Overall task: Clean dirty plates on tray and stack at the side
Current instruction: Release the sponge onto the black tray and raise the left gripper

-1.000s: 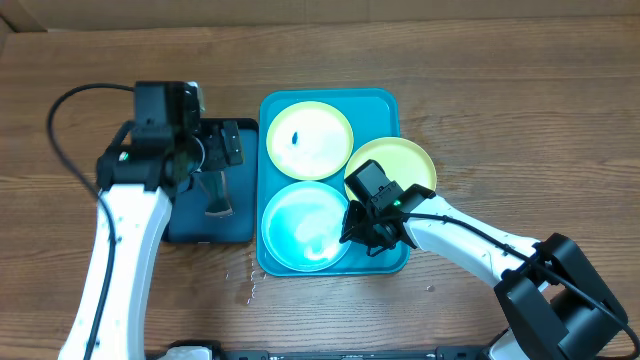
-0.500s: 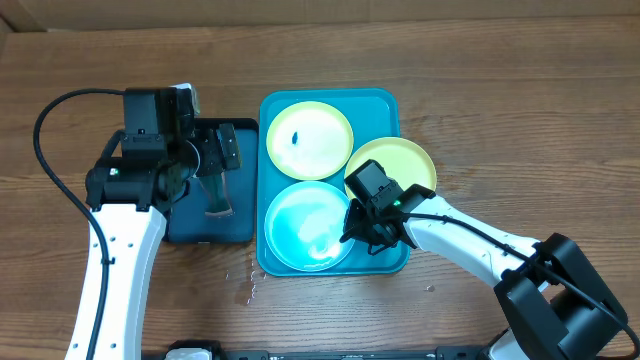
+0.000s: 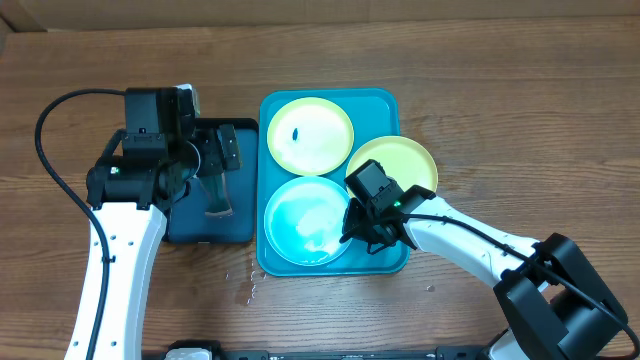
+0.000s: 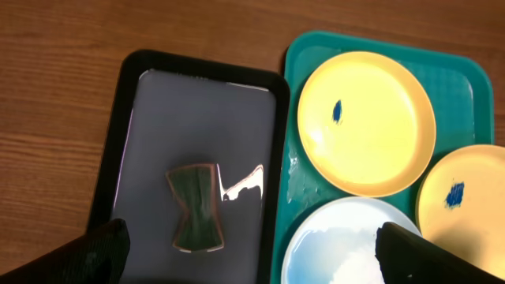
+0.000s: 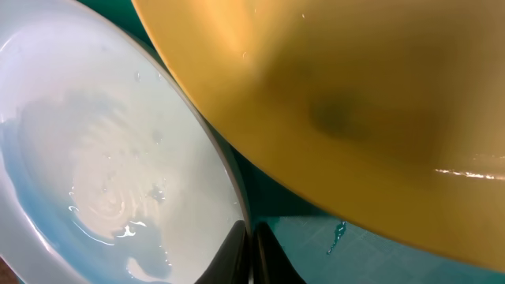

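Plates (image 3: 310, 139) fill the turquoise tray (image 3: 382, 104) at the middle of the wooden table (image 3: 500, 100). The far plate has a small blue smudge. The near plate (image 3: 308, 221) looks wet and pale, with no mark I can see. A third plate (image 3: 400, 160) lies across the tray's right rim, partly over the table, and the left wrist view shows a blue smudge on it too.

My right gripper (image 3: 362, 232) sits at the near plate's right edge with its fingers (image 5: 237, 251) pressed together. I cannot tell whether they pinch the rim.

My left gripper (image 4: 252, 241) hangs spread wide above the dark navy tray (image 4: 118, 142) just left of the turquoise one. That tray holds shallow water and a dark green sponge (image 4: 196, 207). Water drops (image 3: 245, 285) dot the table by the turquoise tray's near left corner.
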Controlling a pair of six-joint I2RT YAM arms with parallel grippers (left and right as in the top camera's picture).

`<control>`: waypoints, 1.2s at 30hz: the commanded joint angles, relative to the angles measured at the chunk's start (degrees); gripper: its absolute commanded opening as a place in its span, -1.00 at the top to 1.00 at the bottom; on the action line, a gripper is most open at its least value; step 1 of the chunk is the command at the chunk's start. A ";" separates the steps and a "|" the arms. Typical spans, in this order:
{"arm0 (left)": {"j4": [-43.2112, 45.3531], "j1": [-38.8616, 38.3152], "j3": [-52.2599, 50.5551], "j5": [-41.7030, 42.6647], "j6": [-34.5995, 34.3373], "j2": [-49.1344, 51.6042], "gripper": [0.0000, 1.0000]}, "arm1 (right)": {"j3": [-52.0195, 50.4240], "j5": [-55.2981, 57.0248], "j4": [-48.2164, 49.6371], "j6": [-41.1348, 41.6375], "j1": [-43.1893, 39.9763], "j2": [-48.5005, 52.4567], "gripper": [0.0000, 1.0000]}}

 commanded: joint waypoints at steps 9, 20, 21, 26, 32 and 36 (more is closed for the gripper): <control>-4.85 1.18 0.76 -1.97 -0.98 -0.92 -1.00 | -2.69 1.49 1.14 -0.09 0.15 0.33 0.92; -4.72 10.16 3.76 -2.38 -4.98 -4.92 -0.99 | -2.69 1.05 1.86 -0.13 0.15 0.33 0.92; -4.52 11.23 3.89 -2.27 -6.51 -5.31 -1.00 | -2.69 1.07 1.64 -0.15 0.15 0.33 0.92; -5.18 14.51 3.87 -2.62 -8.87 -5.70 -1.00 | -2.69 0.98 1.05 -0.09 0.15 0.33 0.92; -6.71 14.51 3.87 -2.73 -8.90 -5.16 -1.00 | -2.69 0.81 2.08 -0.07 0.15 0.33 0.90; -6.69 14.51 3.87 -2.78 -8.90 -5.01 -0.99 | -2.69 0.83 1.86 -0.11 0.15 0.33 0.89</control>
